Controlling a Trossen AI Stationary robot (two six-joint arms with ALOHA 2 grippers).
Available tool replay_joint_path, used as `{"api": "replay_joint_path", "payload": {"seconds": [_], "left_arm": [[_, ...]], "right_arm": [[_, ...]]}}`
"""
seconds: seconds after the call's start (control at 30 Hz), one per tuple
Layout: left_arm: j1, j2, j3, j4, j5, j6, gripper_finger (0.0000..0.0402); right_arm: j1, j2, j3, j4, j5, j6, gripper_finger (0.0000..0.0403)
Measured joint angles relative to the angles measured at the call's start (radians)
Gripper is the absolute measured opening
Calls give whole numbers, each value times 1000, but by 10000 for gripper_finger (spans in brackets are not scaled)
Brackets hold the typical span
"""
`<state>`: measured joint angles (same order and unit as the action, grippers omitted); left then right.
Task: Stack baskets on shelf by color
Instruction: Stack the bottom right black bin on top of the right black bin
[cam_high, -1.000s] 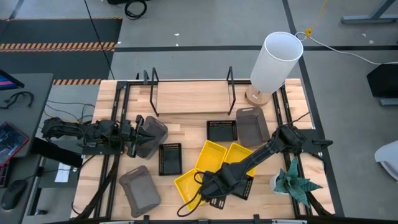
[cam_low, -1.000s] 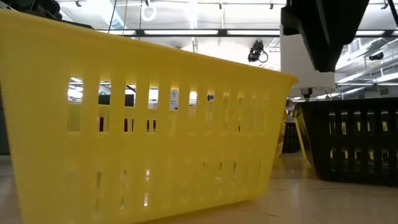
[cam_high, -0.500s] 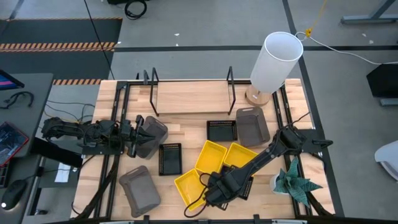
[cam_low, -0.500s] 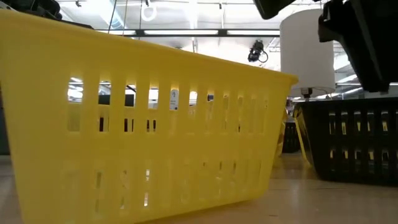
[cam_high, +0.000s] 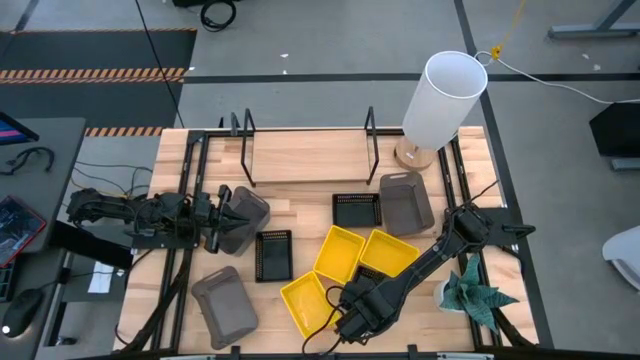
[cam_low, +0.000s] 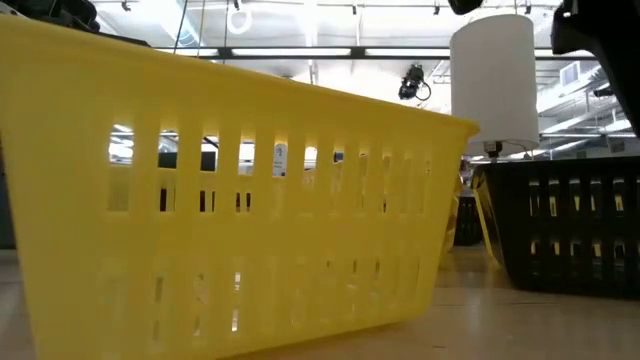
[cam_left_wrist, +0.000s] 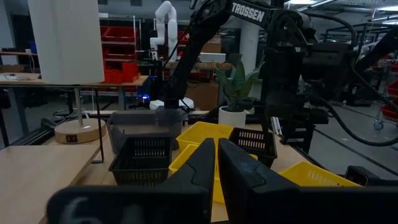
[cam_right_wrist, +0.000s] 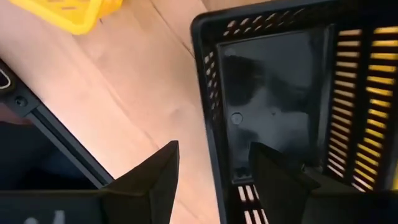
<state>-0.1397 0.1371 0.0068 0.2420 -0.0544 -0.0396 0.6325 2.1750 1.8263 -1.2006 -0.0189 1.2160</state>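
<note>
Right gripper (cam_high: 352, 322): jaws spread astride a black basket's (cam_right_wrist: 280, 118) wall, at table's 6 o'clock.
Left gripper (cam_left_wrist: 216, 163): fingers closed, nothing held, at 9 o'clock.
Baskets: all visibly empty.
Shelf (cam_high: 308, 155): bare, 12 o'clock.
Writing: "TROSSEN" on the right arm (cam_left_wrist: 251, 12).

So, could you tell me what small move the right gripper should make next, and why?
Probably close the right gripper: its open fingers straddle a wall of the black basket, one inside, one outside. The left gripper waits by a gray basket.
</note>
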Motion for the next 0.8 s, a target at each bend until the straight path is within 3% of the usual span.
{"api": "replay_joint_path", "payload": {"seconds": [0.23,0.5,0.63,0.8], "left_arm": [[0,0,0,0,0,0,36],[0,0,0,0,0,0,27],[0,0,0,0,0,0,25],[0,0,0,0,0,0,30]], "right_arm": [[0,0,-109,148,-27,9,198],[0,0,-175,151,-9,23,189],[0,0,-194,147,-27,23,152],[0,0,-195,152,-35,17,74]]}}
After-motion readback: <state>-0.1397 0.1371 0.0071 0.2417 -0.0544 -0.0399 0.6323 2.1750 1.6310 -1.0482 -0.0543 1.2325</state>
